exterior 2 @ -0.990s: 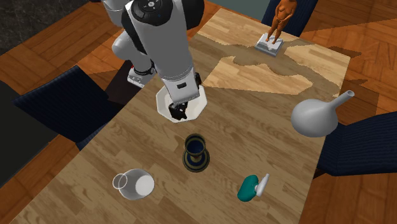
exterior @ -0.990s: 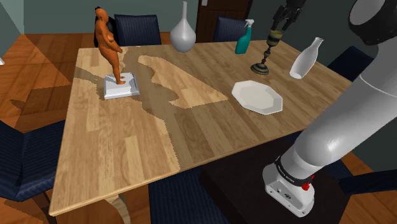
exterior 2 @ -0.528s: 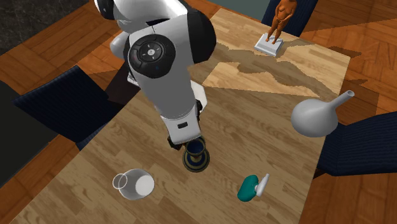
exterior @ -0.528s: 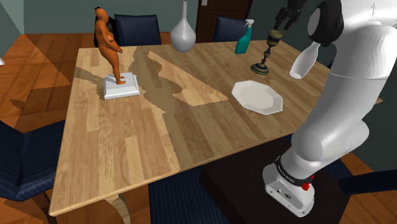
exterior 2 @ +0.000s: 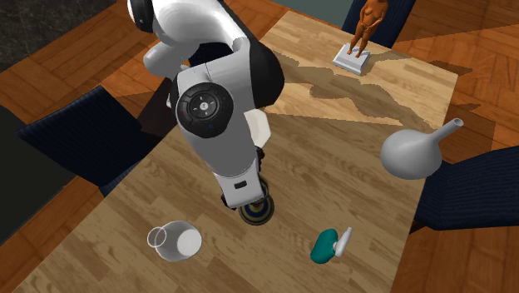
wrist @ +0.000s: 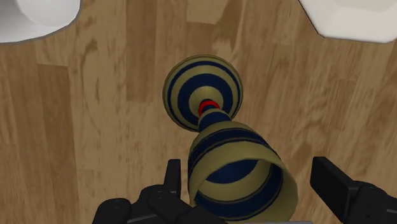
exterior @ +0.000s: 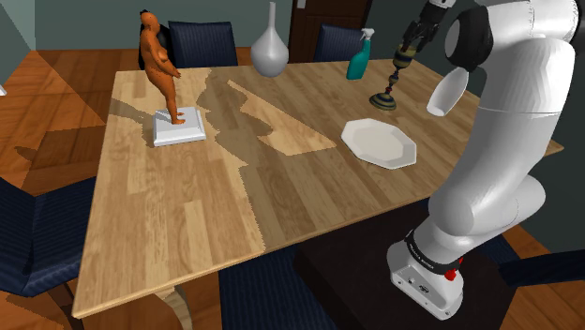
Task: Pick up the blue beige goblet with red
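The goblet (exterior: 393, 81), striped dark blue and beige with a red ring on its stem, stands upright on the wooden table (exterior: 187, 216) near the far edge. My black gripper (exterior: 413, 39) hangs right above its cup. In the wrist view the goblet (wrist: 216, 127) sits between the fingers of the gripper (wrist: 252, 179), which is open. One finger (wrist: 173, 177) is close beside the cup's rim; the other finger (wrist: 332, 183) stands only slightly farther from it. From the second exterior view the arm covers the cup, and the goblet's round foot (exterior 2: 259, 213) shows below the hand.
A white octagonal plate (exterior: 378, 142) lies nearer the stand. A white bottle (exterior: 450, 86) and a teal spray bottle (exterior: 359, 56) flank the goblet. A grey long-necked vase (exterior: 269, 47) and an orange figurine (exterior: 161, 70) stand further along. Dark blue chairs (exterior: 202, 42) ring the table.
The arm has swung from over the white plate out to the goblet, and the open gripper now sits over the cup.
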You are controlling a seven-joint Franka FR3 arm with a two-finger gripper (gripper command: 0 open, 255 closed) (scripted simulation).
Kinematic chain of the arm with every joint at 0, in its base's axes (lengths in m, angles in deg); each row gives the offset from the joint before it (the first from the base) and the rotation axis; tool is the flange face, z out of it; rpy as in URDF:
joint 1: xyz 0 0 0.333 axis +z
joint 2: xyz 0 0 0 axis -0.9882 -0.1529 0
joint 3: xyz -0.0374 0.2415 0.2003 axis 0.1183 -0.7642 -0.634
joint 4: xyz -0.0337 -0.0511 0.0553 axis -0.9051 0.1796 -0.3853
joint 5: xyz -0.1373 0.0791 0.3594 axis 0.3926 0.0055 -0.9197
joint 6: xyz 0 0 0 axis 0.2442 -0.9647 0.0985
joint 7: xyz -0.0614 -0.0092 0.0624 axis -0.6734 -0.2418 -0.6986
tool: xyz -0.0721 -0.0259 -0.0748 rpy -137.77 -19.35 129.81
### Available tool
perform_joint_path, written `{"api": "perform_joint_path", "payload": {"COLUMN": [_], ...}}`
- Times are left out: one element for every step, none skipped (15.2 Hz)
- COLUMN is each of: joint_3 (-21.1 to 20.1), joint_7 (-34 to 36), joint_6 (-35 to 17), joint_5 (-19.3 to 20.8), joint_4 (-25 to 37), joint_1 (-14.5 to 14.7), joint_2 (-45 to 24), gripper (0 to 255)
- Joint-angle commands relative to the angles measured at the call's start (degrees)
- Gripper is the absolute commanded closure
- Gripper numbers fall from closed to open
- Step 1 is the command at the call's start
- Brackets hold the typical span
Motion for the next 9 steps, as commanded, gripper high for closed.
{"api": "perform_joint_path", "payload": {"joint_3": [0.1,0.1,0.1,0.1,0.1,0.1,0.1,0.1,0.1], "joint_7": [-0.3,-0.3,-0.3,-0.4,-0.4,-0.4,-0.4,-0.4,-0.4], "joint_6": [-1.5,-1.5,-1.6,-1.5,-1.6,-1.7,-1.7,-1.7,-1.7], "joint_5": [0.2,0.2,0.2,0.2,0.2,0.3,0.3,0.3,0.3], "joint_4": [-1.9,-2.0,-2.0,-1.9,-2.1,-2.2,-2.4,-2.4,-2.4], "joint_1": [0.4,0.4,0.4,0.3,0.4,0.5,0.5,0.5,0.5], "joint_2": [0.5,0.5,0.4,0.4,0.5,0.6,0.7,0.7,0.7], "gripper": [0,0,255,255,255,255,255,255,255]}}
